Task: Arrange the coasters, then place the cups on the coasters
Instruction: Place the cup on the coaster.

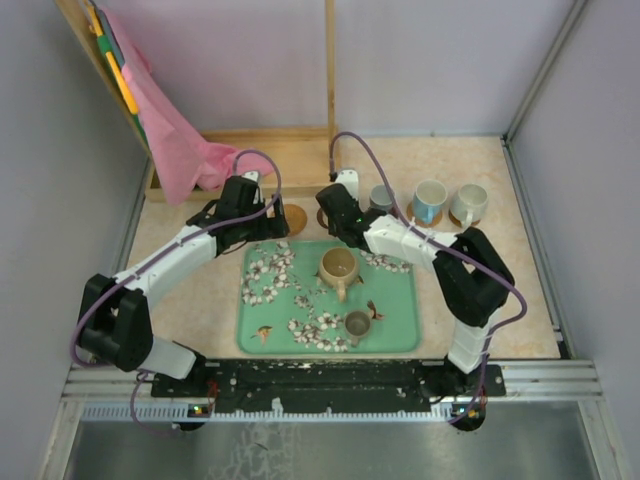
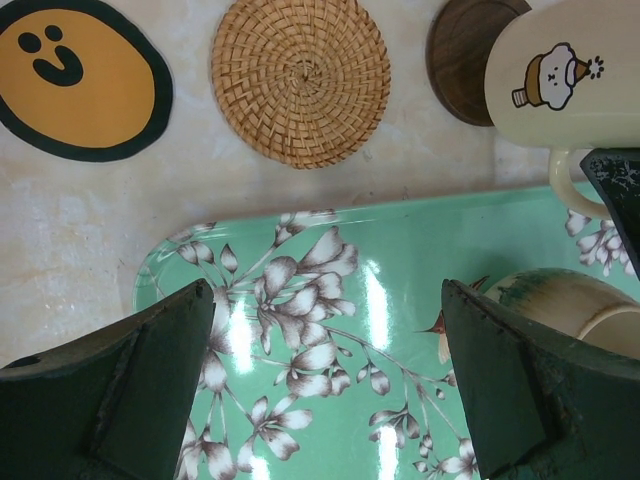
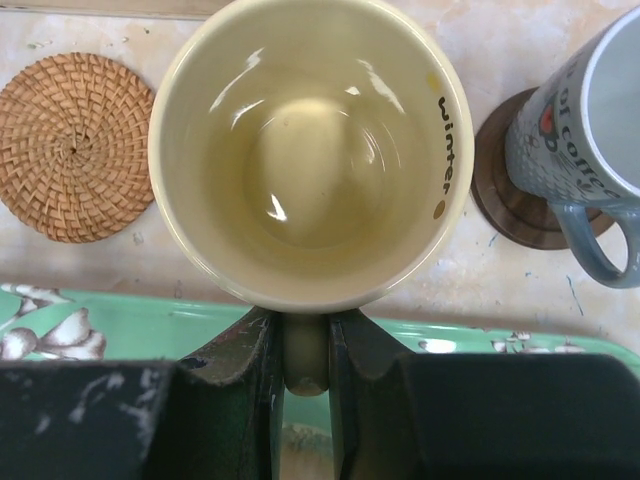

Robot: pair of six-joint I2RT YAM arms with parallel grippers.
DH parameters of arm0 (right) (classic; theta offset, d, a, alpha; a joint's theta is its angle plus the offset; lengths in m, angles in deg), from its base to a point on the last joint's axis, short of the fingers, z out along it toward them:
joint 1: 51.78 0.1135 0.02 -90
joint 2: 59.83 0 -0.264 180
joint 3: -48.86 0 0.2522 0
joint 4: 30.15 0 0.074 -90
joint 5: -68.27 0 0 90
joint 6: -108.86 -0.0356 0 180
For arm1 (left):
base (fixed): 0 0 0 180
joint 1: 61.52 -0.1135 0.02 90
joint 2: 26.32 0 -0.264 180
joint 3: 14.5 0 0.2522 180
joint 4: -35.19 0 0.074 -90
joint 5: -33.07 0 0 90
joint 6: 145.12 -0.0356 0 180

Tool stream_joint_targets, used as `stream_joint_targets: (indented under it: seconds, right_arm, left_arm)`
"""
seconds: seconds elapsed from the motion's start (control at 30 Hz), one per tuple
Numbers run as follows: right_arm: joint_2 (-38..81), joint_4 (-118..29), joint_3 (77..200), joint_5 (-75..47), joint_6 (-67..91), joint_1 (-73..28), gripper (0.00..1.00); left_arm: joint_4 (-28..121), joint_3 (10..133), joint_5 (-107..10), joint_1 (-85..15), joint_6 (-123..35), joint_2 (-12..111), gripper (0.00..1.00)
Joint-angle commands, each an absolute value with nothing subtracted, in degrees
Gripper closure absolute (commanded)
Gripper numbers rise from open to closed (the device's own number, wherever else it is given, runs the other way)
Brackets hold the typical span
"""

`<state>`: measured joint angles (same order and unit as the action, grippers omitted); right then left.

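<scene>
Peering down, you see your right jaws pinched on the handle of the cream cup (image 3: pixel 310 150), which covers most of a dark coaster (image 2: pixel 465 55) just beyond the tray (image 2: pixel 400 250); "winter" reads inside its rim. The grey cup (image 3: pixel 580 130), cut off, shows "of coffee". Your left jaws gape empty over the tray

Green floral tray (image 1: pixel 402 322) — pink cloth (image 1: pixel 175 140) behind

Left claw (image 2: pixel 325 300) spread wide; right claw (image 3: pixel 303 345) clamped
</scene>
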<state>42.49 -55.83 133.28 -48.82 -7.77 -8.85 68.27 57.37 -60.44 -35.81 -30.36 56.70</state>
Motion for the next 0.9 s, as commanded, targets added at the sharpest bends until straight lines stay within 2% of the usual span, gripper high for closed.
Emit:
stream_joint_targets:
  seconds: [0.0,0.87]
  right_arm:
    - [42.6,-46.8,138.5,-51.6,-8.8,-9.3,1.0]
    - [47.5,-45.5,141.2,-52.4,-8.5,-10.7,1.0]
  left_arm:
    - [68.5,56.7,-60.3,-36.2,-30.0,55.3,0.0]
    - [69.3,56.4,-59.8,-36.2,-30.6,55.1,0.0]
